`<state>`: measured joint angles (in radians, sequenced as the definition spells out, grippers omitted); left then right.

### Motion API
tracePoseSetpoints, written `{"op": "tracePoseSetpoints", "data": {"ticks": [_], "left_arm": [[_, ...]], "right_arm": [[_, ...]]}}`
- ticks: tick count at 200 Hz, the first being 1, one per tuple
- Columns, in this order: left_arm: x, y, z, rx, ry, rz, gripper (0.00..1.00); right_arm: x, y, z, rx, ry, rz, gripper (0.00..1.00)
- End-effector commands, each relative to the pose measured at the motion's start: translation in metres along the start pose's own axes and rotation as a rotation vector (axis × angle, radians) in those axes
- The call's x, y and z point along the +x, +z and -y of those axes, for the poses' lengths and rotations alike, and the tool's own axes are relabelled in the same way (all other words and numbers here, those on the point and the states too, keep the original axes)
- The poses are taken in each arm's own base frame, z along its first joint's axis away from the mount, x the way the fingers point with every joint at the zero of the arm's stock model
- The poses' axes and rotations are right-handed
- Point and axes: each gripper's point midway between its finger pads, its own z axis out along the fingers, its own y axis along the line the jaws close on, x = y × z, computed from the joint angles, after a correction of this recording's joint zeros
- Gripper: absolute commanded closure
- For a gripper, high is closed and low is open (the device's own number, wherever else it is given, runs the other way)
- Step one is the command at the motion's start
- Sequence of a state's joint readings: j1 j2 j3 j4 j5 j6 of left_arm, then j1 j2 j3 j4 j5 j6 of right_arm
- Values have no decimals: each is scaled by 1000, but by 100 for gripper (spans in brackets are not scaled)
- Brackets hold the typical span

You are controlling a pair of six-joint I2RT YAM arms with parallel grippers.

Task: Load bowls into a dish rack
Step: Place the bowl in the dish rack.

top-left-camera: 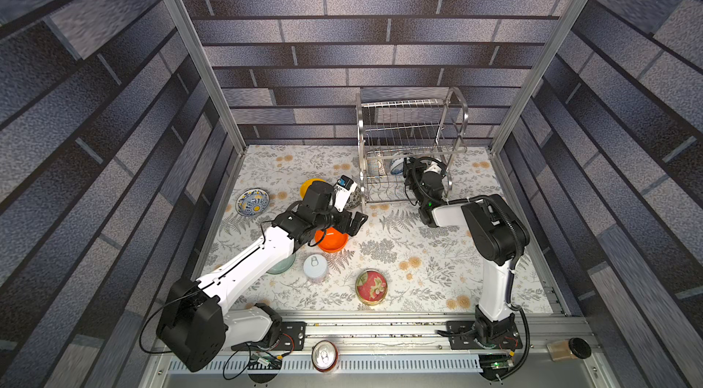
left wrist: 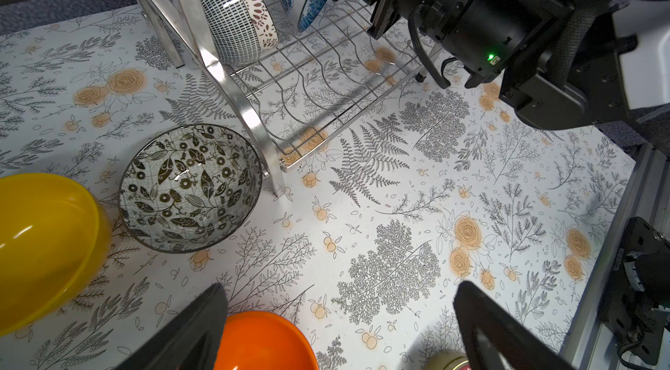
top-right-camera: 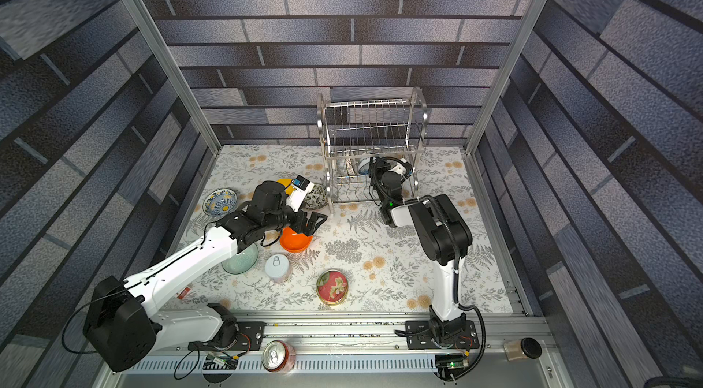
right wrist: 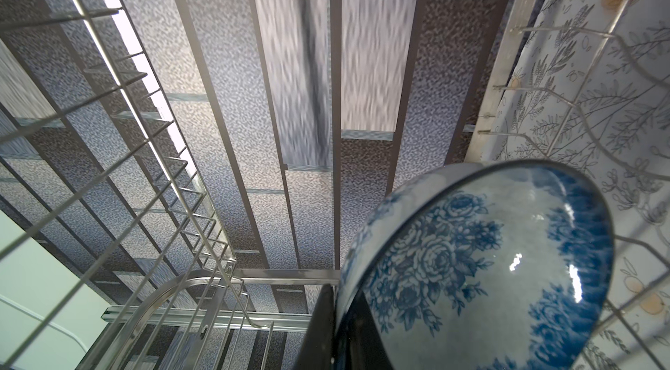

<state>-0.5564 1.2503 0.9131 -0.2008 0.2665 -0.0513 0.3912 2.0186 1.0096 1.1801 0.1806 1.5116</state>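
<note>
1. Steel wire dish rack (top-left-camera: 411, 127) stands at the rear in both top views. The right gripper (top-left-camera: 406, 168) is inside its lower tier, clenched on a blue floral bowl (top-left-camera: 396, 164) next to a white lattice bowl (top-left-camera: 374, 166). The left gripper (top-left-camera: 357, 223) hangs spread wide near an orange bowl (top-left-camera: 333, 242).
2. Left wrist: both racked bowls stand on edge. A dark floral bowl (left wrist: 190, 187) sits just beside the rack's side frame, with a yellow bowl (left wrist: 47, 241) next to it.
3. Right wrist: glossy blue roses cover the held bowl, and a black finger (right wrist: 321, 328) pinches its rim.

White can (top-left-camera: 315, 267) near red flower tin (top-left-camera: 371, 286), both on floral mat (top-left-camera: 437, 253).
</note>
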Motion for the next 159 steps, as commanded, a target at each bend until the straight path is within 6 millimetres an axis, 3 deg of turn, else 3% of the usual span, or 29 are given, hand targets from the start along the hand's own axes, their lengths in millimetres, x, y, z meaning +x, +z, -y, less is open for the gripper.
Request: {"op": "tracePoseSetpoints", "data": {"ticks": [1, 9, 12, 18, 159], "left_arm": [[3, 3, 0, 19, 17, -9, 0], [4, 4, -1, 19, 15, -12, 0], [3, 4, -1, 19, 14, -11, 0], [4, 4, -2, 21, 13, -13, 0], [8, 13, -4, 30, 8, -42, 0]], "right_arm": [[0, 9, -25, -114, 10, -22, 91], [1, 10, -20, -104, 10, -26, 91], [0, 15, -32, -133, 13, -25, 91], [1, 17, -33, -137, 11, -29, 91], [12, 44, -17, -97, -24, -167, 90]]}}
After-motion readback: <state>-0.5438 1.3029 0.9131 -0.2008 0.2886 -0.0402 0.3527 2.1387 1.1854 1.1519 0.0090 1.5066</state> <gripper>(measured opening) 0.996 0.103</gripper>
